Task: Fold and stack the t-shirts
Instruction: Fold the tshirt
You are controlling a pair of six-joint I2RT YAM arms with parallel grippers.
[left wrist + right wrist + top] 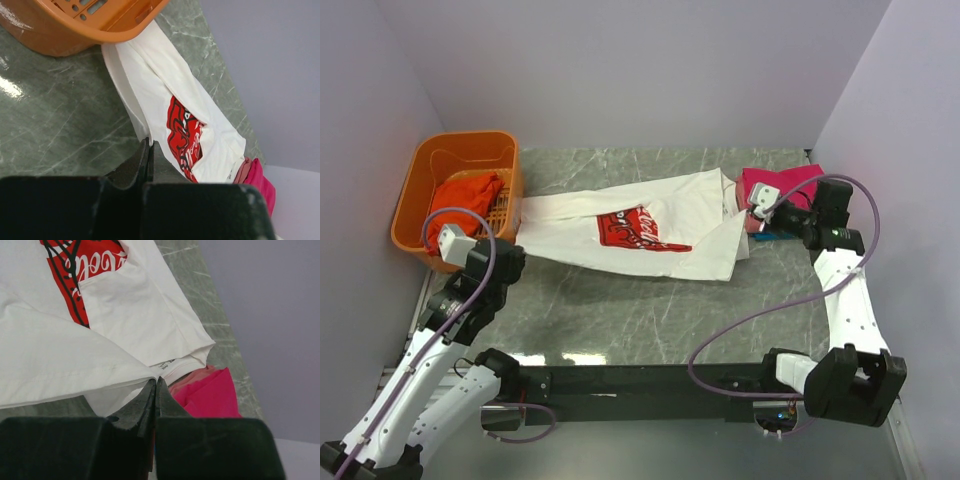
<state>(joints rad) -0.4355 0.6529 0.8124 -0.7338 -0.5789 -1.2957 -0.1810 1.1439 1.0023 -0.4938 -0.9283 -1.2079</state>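
Left gripper [149, 150]: closed, raised beside white t-shirt [200, 125].
Right gripper [156, 387]: closed at its collar, magenta t-shirt [210, 397] alongside.
Surface: green marble table [620, 310]; lilac walls [620, 70].

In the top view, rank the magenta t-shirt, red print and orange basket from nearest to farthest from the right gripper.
1. magenta t-shirt, beside the right gripper, far right.
2. red print, mid-table on the white shirt.
3. orange basket, far left corner.

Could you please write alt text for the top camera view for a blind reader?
A white t-shirt with a red print lies across a green marbled table, between an orange basket holding an orange-red shirt on the left and a magenta shirt on the right. The left gripper and the right gripper, both shut, sit at its two ends.
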